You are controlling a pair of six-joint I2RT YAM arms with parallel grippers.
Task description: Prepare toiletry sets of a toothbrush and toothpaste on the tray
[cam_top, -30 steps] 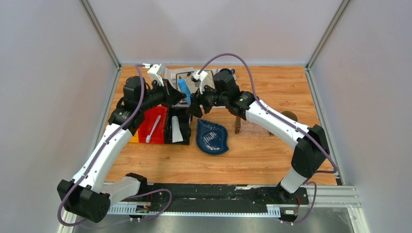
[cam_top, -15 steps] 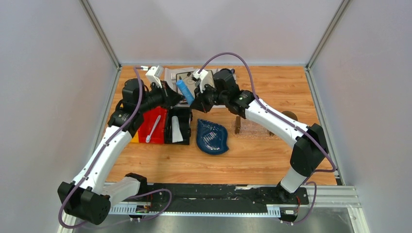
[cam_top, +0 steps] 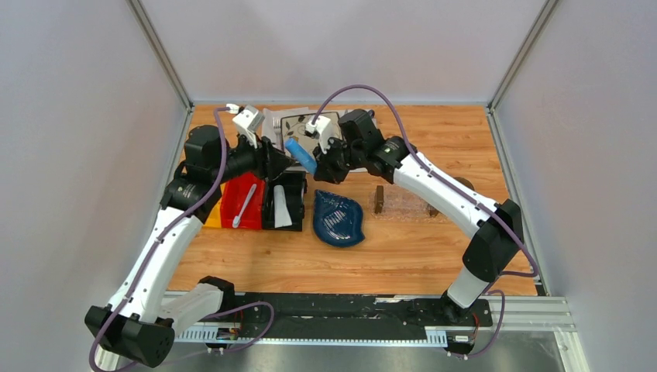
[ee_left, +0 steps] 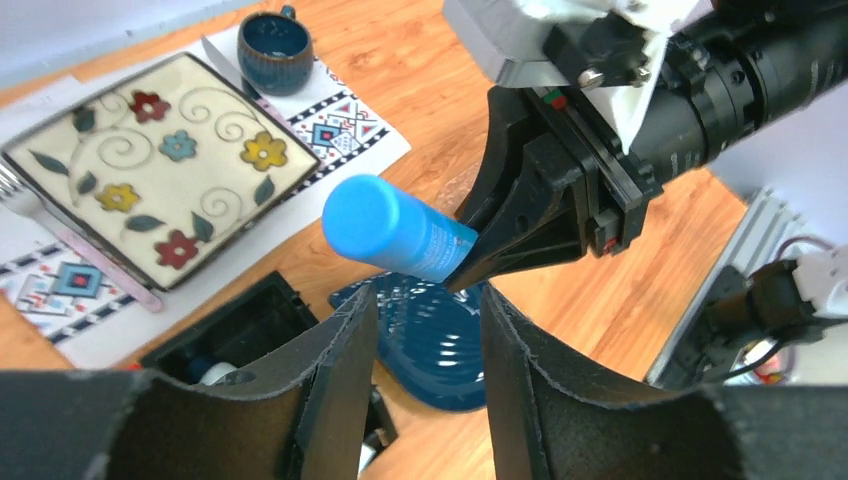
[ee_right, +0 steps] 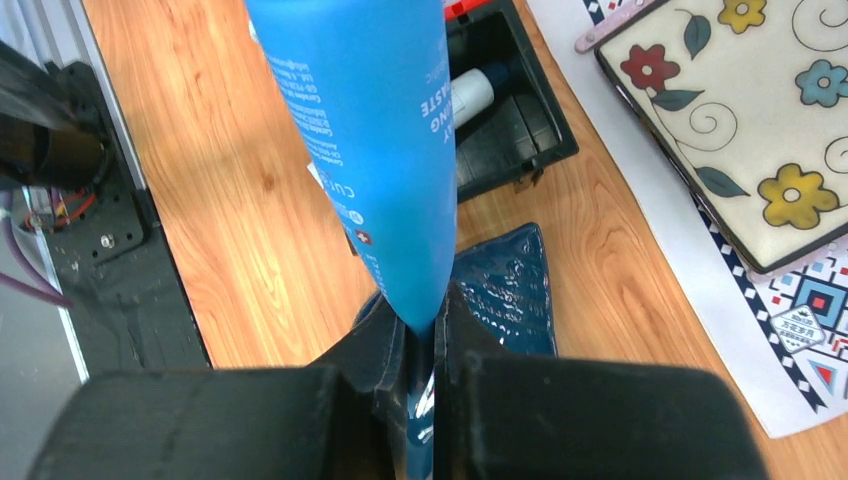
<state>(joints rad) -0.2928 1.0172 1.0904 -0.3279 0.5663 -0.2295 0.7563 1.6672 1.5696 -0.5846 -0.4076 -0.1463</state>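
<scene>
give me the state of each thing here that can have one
right gripper: shut on the blue toothpaste tube
left gripper: open, nothing between the jaws
blue toothpaste tube: in the air, pinched at its flat end
toothbrush: lying in the red bin
white toothpaste tube: lying in the black bin
tray: on the table, nothing seen in it

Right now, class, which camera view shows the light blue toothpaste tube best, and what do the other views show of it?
The right wrist view: the toothpaste tube is large in the frame, its print visible, its flat end pinched in the right gripper. The left wrist view shows mainly its round end; the top view shows it small.
</scene>
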